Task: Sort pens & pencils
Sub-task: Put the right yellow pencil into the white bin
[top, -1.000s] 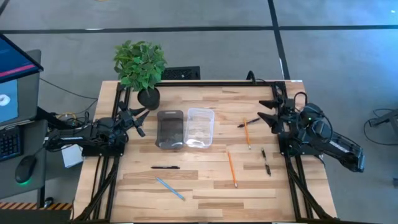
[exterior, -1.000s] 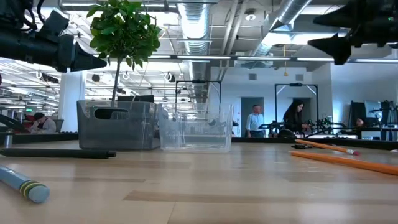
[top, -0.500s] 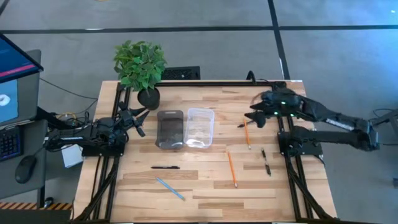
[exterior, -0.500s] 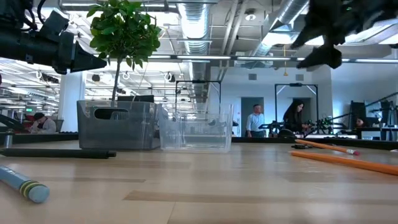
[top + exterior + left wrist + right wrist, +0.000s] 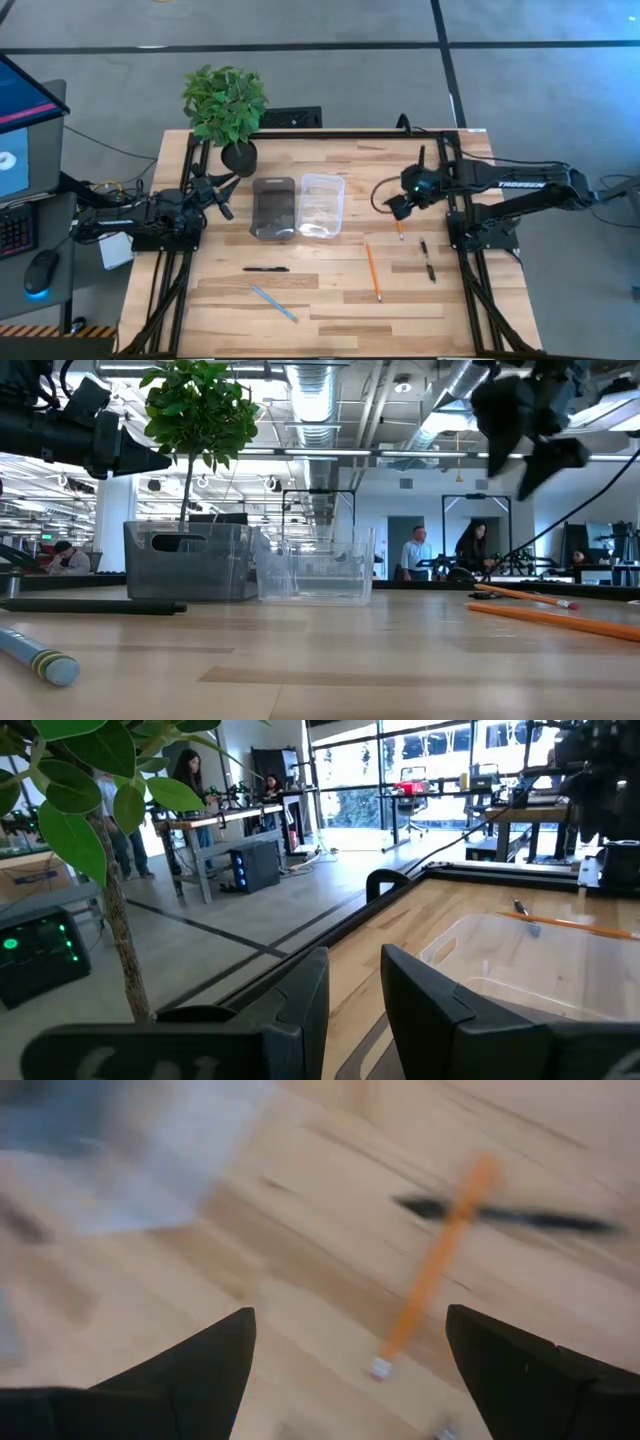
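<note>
Above orange pencil [image 5: 436, 1260], right gripper [image 5: 398, 205] wide open, empty.

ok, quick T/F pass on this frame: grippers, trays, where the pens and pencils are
1. The right gripper is open above an orange pencil that crosses a black pen. True.
2. The left gripper holds the light blue pencil. False: it waits at the table's left edge beside the potted plant; that pencil lies on the table near the front.
3. The grey tray and the clear tray stand side by side. True.
4. A pencil already lies in the clear tray. False: both trays look empty.
5. All the orange pencils are off the table. False: a second one lies right of centre.
</note>
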Controlling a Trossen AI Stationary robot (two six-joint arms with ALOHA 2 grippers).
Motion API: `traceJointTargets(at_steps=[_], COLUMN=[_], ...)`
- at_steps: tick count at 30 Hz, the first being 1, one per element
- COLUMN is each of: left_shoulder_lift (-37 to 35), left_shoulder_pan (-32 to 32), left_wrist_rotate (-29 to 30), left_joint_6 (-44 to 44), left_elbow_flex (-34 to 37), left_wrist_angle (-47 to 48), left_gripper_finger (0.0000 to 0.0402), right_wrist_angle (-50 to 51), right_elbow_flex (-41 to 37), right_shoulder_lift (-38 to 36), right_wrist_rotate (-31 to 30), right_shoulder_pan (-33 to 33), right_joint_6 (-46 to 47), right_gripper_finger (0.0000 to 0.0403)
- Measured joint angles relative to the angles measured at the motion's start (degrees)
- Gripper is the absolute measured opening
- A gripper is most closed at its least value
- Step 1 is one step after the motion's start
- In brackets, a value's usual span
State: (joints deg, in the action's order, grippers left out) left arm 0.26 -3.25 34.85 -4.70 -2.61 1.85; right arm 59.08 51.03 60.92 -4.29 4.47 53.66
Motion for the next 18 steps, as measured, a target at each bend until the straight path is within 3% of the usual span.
traceJointTargets(at_steps=[4, 18], left_shoulder_lift=[0.0, 0.0], left_shoulder_pan=[0.0, 0.0], left_wrist_rotate=[0.0, 0.0], left_joint_6=[-1.0, -0.6], left_elbow_flex=[0.0, 0.0], left_wrist_angle=[0.0, 0.0], left_gripper_finger=[0.0086, 0.0086], right_wrist_angle=[4.5, -1.0], right_elbow_flex=[0.0, 0.0], right_shoulder_lift=[2.3, 16.7], right_wrist_rotate=[-3.6, -4.2], right_shoulder_pan=[-3.9, -9.6], right_joint_6=[5.1, 1.6], right_gripper_finger=[0.0348, 0.0349])
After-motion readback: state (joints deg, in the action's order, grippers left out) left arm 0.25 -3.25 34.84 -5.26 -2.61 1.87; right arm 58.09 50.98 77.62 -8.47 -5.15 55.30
